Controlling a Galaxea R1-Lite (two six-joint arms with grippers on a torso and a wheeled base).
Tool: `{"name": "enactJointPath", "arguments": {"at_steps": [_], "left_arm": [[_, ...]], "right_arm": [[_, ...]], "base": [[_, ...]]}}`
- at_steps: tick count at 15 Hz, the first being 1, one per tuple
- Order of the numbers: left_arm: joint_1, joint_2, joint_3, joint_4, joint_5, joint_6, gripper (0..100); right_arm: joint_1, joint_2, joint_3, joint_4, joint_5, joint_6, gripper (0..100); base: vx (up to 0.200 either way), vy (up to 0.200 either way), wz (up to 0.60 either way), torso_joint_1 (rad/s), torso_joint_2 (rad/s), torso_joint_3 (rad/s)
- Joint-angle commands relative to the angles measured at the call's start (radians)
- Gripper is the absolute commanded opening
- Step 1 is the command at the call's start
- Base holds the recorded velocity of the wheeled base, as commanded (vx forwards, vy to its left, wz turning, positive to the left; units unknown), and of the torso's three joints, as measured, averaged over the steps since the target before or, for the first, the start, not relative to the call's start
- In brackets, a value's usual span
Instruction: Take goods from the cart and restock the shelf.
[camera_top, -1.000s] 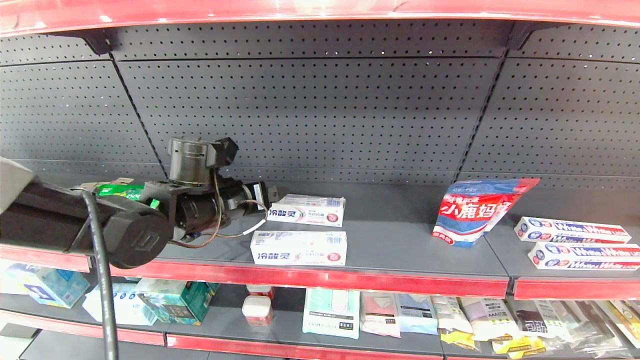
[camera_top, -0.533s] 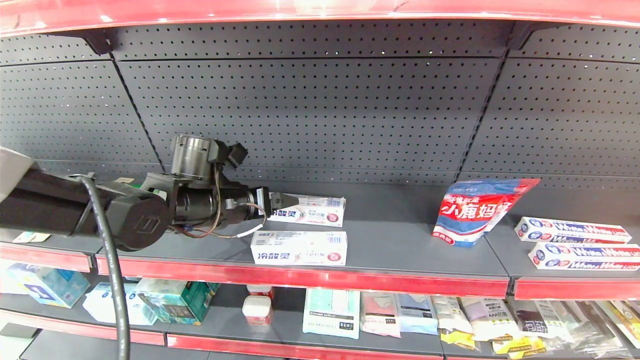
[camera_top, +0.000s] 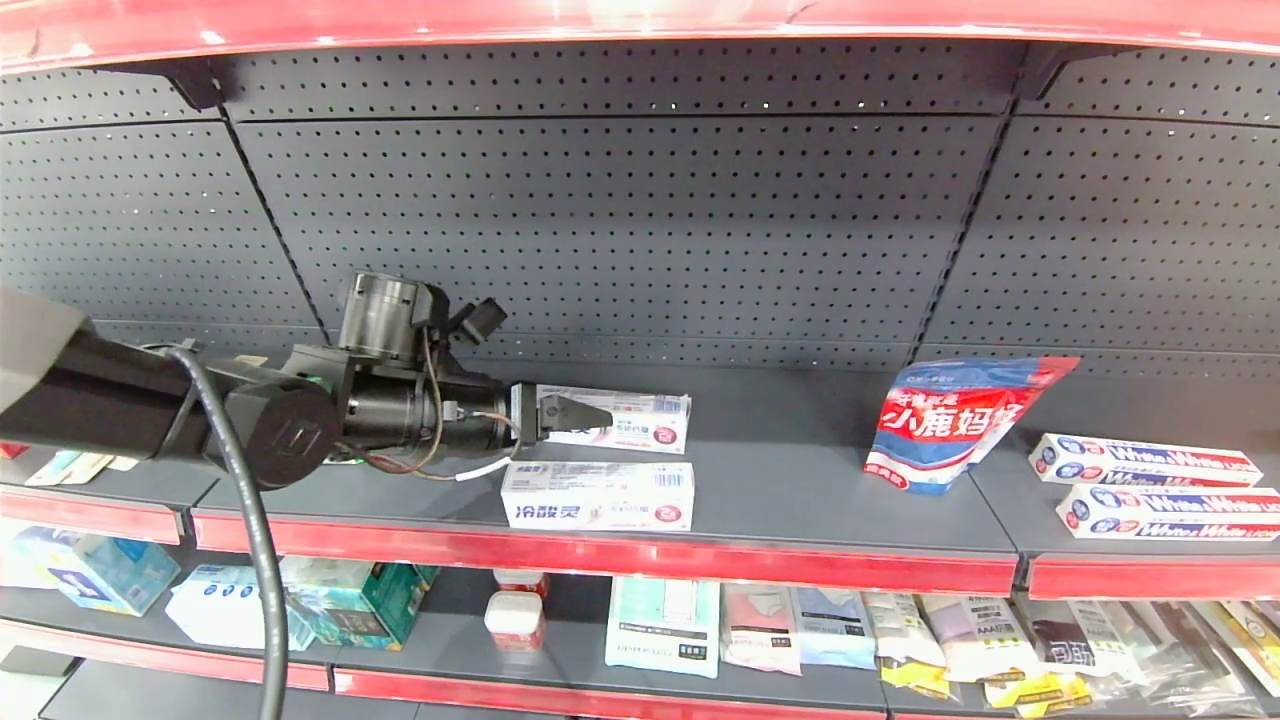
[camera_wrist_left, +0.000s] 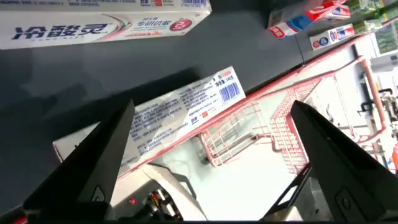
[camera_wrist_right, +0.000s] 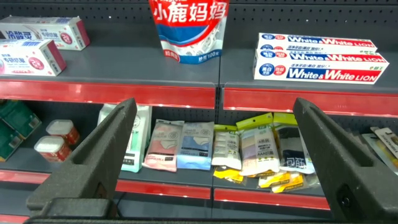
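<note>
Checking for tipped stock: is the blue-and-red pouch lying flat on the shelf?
No, the blue-and-red pouch stands on its base on the shelf, with its top edge up.

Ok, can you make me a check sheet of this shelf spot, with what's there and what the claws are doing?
Surface: grey shelf with a red front edge, mostly bare.
Job's things: rear box and front box, both white and lying flat, one behind the other; cart seen past the shelf edge.
Clutter: pouch standing up; two long boxes on the right; packets on the shelf below.
Claws: left claw open and empty, by the white boxes; right claw open and empty, facing the shelves.
Cables: black cable hanging along the left arm; thin wires at its wrist.
Surroundings: pegboard behind the shelf.
</note>
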Motion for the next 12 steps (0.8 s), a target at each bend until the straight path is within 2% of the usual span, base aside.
{"name": "enactJointPath", "arguments": {"at_steps": [1, 3, 6, 12], "left_arm": [[-0.005, 0.037, -0.024, -0.001, -0.010, -0.001, 100], [-0.017, 0.073, -0.063, -0.002, -0.019, -0.001, 100], [-0.023, 0.089, -0.080, -0.002, -0.084, -0.001, 100], [-0.034, 0.141, -0.090, -0.001, -0.122, -0.001, 100]], "right_arm": [[0.000, 0.001, 0.002, 0.000, 0.000, -0.001, 100], [0.000, 0.000, 0.000, 0.000, 0.000, -0.001, 100], [0.000, 0.001, 0.002, 0.000, 0.000, 0.001, 100], [0.000, 0.001, 0.000, 0.000, 0.000, -0.001, 100]], "base": [[0.000, 0.000, 0.00, 0.000, 0.00, 0.000], [0.000, 0.000, 0.00, 0.000, 0.00, 0.000], [0.000, 0.000, 0.00, 0.000, 0.00, 0.000], [0.000, 0.000, 0.00, 0.000, 0.00, 0.000]]}}
